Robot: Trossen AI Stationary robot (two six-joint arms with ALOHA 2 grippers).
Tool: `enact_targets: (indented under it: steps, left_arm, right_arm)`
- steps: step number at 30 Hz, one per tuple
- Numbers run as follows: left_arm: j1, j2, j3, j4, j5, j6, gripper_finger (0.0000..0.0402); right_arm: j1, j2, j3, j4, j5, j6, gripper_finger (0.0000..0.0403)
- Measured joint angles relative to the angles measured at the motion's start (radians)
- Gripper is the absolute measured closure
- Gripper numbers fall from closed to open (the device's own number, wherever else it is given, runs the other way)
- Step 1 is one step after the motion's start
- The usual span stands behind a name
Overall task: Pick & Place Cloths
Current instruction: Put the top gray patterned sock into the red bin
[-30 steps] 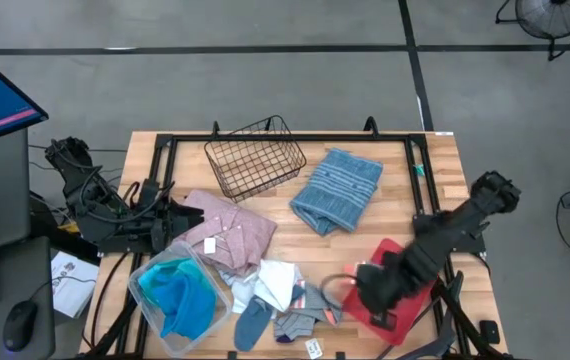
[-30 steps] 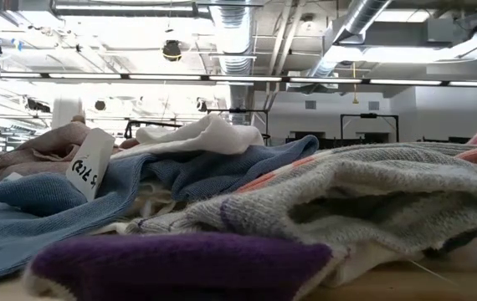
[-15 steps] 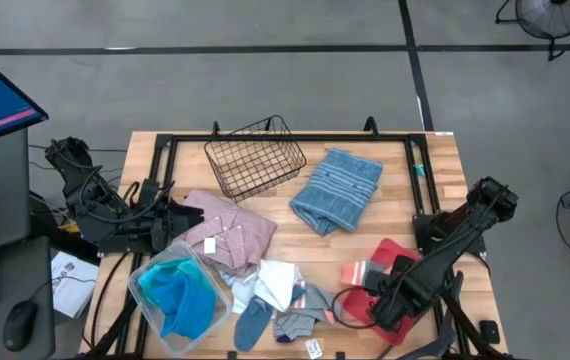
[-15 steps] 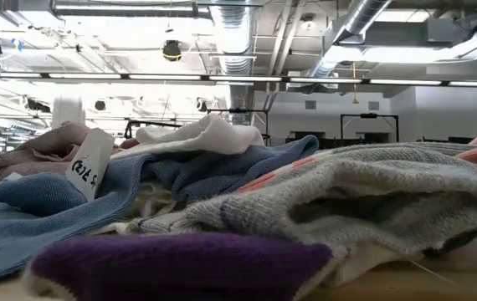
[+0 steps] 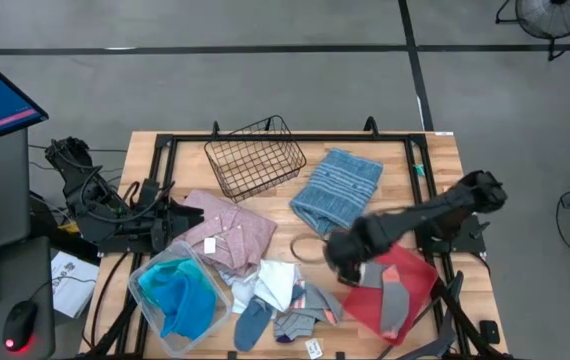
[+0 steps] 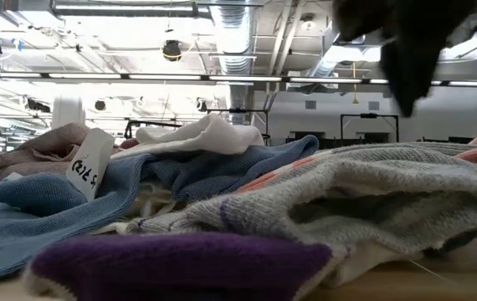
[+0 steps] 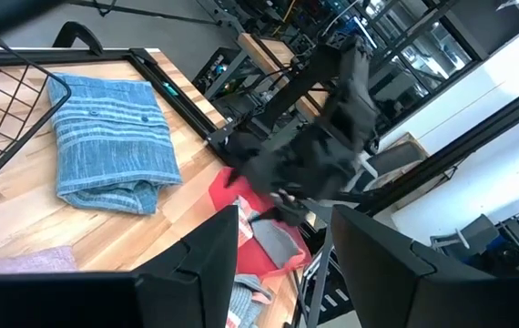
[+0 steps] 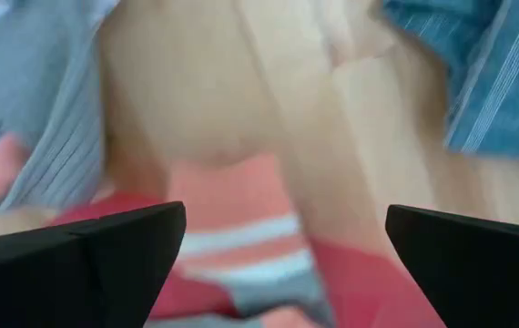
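**Operator:** What are your fingers doing?

**Me:** My right fingers (image 8: 105, 255) are spread wide with nothing between them. The right gripper (image 5: 337, 256) hangs just past the table's centre toward 3 o'clock, above bare wood. The left gripper (image 7: 287, 211) waits off the 9 o'clock edge, fingers parted and empty too.

**Operator:** So which step is this?

**Me:** I'd judge it the gap between a place and the next pick. A grey sock (image 5: 393, 305) lies on the red cloth (image 5: 415, 275) at 4 o'clock, and my hand is empty beside it.

**Operator:** How does that sock lie?

**Me:** Flat, its long axis running roughly 12 to 6. I can't tell which end is the toe. A coral-striped piece (image 8: 241, 246) shows right under my wrist, at the red cloth's 9 o'clock edge.

**Operator:** And next?

**Me:** Probably another cloth. The grey-blue striped towel (image 5: 338, 188) sits folded toward 1 o'clock, its long axis slanting from 1 to 7. The loose socks (image 5: 285, 318) are heaped at 6, touching one another. Either way I must come down open, straddle a raised fold across its short side, then clench. The heap risks lifting two at once.
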Motion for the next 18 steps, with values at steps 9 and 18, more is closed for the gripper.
enact_targets:
  steps: [9,18]
  left_arm:
    - [0.000,0.000,0.000,0.000,0.039,0.000,0.0238]
    - [0.000,0.000,0.000,0.000,0.045,0.000,0.0238]
  right_arm:
    - [-0.097,0.110,0.000,-0.002,-0.166,-0.190,0.0031]
    - [-0.100,0.200,-0.006,0.051,-0.286,-0.294,0.0031]
